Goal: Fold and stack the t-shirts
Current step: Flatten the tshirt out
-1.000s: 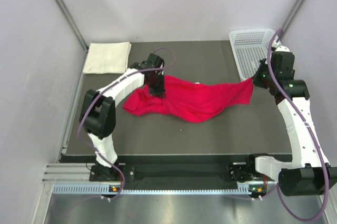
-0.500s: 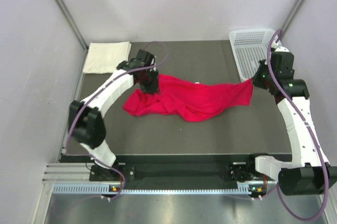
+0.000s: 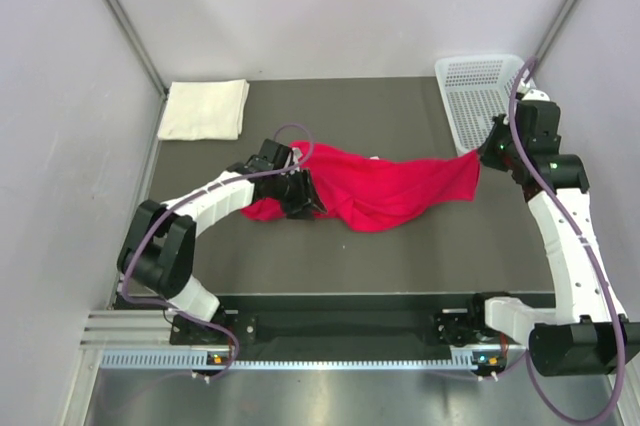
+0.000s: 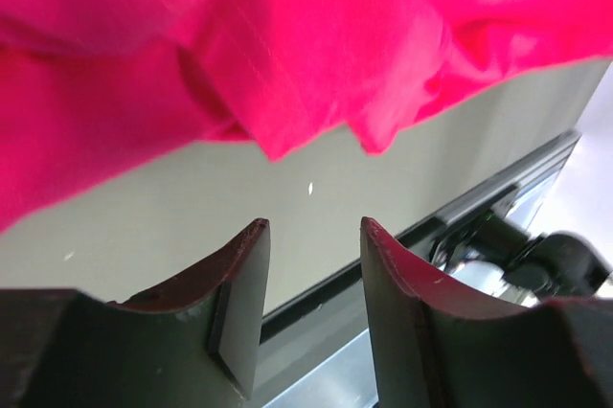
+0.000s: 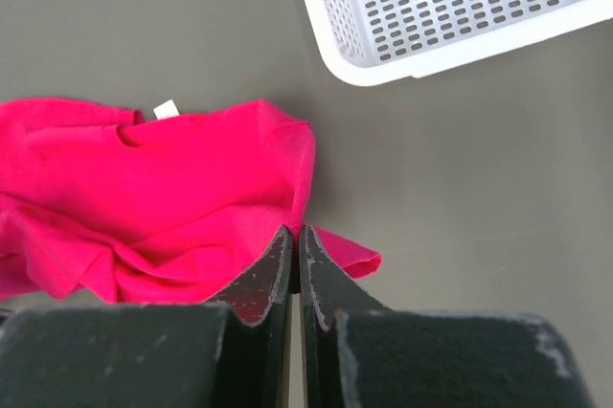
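Note:
The red t-shirt (image 3: 385, 188) lies crumpled and stretched across the middle of the dark table. My right gripper (image 3: 483, 153) is shut on its right corner and holds that corner up; the wrist view shows the red cloth (image 5: 192, 207) pinched between the closed fingers (image 5: 295, 247). My left gripper (image 3: 305, 198) is open and empty, low over the shirt's left part; in its wrist view the red cloth (image 4: 287, 54) hangs just beyond the fingertips (image 4: 311, 236). The cream-white t-shirt (image 3: 205, 109) lies folded at the far left corner.
A white mesh basket (image 3: 480, 96) stands at the far right corner, close behind my right gripper; it also shows in the right wrist view (image 5: 450, 6). Grey walls enclose the table. A metal rail (image 3: 340, 331) runs along the near edge.
My left arm has swung down from the shirt's upper left edge toward its lower left part, gripper now pointing right. The shirt's left end is more bunched. The right arm has not moved.

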`<state>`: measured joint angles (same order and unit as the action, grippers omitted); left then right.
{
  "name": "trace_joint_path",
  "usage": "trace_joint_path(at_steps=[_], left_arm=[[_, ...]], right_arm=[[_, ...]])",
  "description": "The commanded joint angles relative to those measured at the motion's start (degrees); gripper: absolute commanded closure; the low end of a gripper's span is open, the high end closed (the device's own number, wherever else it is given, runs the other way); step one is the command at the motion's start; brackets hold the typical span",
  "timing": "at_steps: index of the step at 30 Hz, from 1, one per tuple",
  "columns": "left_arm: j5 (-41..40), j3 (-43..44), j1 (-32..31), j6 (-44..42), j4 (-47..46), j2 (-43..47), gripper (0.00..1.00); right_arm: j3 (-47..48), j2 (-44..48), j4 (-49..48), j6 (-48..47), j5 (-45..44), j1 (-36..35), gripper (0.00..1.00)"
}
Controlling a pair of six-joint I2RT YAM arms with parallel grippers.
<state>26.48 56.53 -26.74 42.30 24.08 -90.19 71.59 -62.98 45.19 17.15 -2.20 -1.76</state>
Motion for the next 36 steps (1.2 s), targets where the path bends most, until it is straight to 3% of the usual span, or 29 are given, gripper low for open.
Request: trace_joint_path(at_steps=[1, 7, 17, 25, 36], left_arm=[[-1.1, -0.9, -0.2, 4.5, -8.1, -0.7, 0.53], [-3.3, 0.2, -0.2, 5.6, -6.8, -4.7, 0.59], [-4.7, -2.0, -0.2, 7.7, -10.4, -6.2, 0.5], [-4.1, -0.2, -0.2, 8.1, -13.3, -9.7, 0.53], [-3.1, 3.2, -0.4, 6.3, -10.8, -10.4, 0.79]], right_arm=[[-0.1, 2.3, -2.1, 0.3, 0.1, -0.3, 1.0], [-0.5, 2.8, -2.0, 0.1, -0.3, -0.3, 1.0], [-0.8, 1.7, -2.8, 0.3, 0.2, -0.3, 1.0], [-0.7, 1.5, -2.7, -0.2, -0.1, -0.3, 1.0], [-0.8, 1.6, -2.8, -0.2, -0.2, -0.3, 1.0]])
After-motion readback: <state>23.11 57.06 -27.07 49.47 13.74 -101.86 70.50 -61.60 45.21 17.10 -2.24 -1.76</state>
